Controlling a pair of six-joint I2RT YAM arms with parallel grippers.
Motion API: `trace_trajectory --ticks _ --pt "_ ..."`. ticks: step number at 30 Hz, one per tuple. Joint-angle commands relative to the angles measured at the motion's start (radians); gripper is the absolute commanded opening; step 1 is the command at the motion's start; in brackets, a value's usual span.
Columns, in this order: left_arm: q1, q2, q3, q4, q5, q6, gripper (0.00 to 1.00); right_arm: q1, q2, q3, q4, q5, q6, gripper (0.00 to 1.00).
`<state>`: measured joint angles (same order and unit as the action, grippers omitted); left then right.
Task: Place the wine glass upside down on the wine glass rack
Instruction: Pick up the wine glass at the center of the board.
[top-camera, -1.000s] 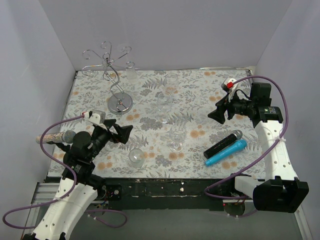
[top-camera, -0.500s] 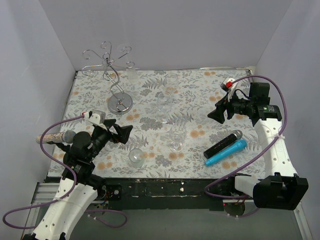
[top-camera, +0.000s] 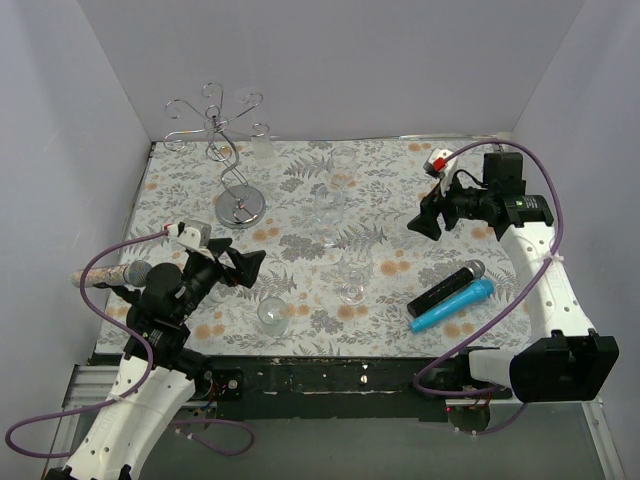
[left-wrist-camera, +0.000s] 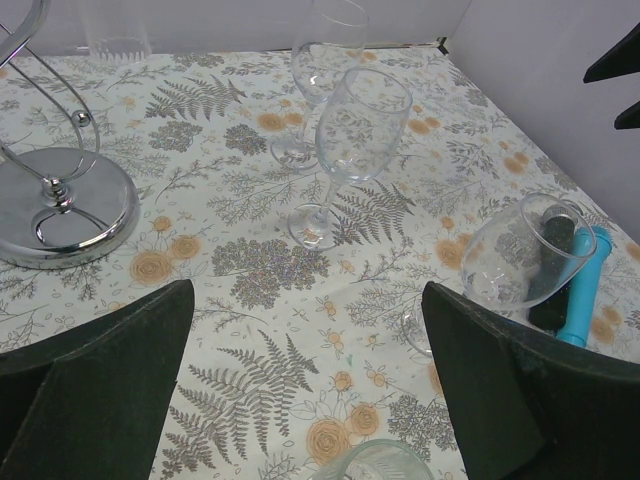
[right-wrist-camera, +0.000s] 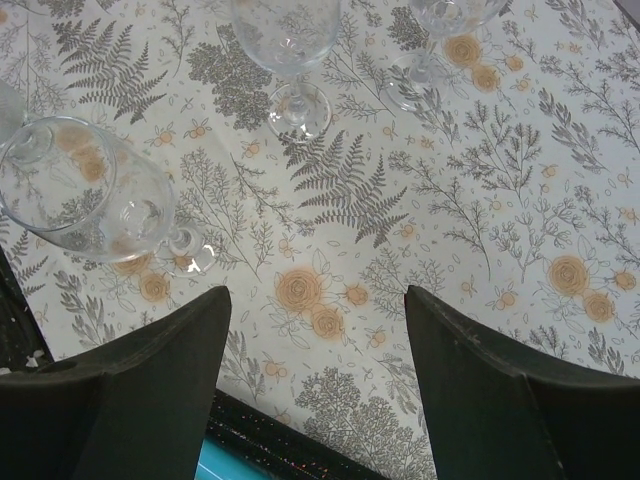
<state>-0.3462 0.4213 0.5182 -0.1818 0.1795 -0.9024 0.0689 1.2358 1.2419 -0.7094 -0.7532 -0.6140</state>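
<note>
1. Your left claw (top-camera: 247, 268) is wide open with nothing between its fingers. It hangs well above the flowered tablecloth (top-camera: 400, 170) at the front left.
2. Your right claw (top-camera: 423, 217) is also spread open and empty. It is raised over the right side of the table and points toward the middle.
3. The rack (top-camera: 228, 140) stands upright in the back left corner, with its round shiny base (top-camera: 241, 208) flat on the tablecloth and its curled arms on top.
4. In the middle you have an upright wine glass (top-camera: 327, 205), with a second upright wine glass (top-camera: 341, 165) just behind it.
5. A third upright wine glass (top-camera: 352, 278) stands nearer the front, between the two claws.
6. All three glasses are on the tablecloth, apart from the rack and from both claws.
7. A short tumbler (top-camera: 272, 315) sits near the front edge, close to your left claw. A small clear glass (top-camera: 263, 150) stands at the back beside the rack.
8. A black microphone (top-camera: 447, 287) and a blue microphone (top-camera: 452, 305) lie side by side at the front right. A third microphone (top-camera: 125, 272) lies at the left edge by your left arm.
</note>
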Motion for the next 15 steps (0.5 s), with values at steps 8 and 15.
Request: trace_trajectory --ticks 8,15 --pt "0.0 -0.007 -0.007 0.007 -0.011 0.016 0.98 0.048 0.019 0.079 -0.016 0.046 -0.043 0.79" --pt "-0.002 -0.007 -0.007 0.005 -0.014 0.017 0.98 0.065 0.042 0.108 -0.016 0.045 -0.052 0.79"
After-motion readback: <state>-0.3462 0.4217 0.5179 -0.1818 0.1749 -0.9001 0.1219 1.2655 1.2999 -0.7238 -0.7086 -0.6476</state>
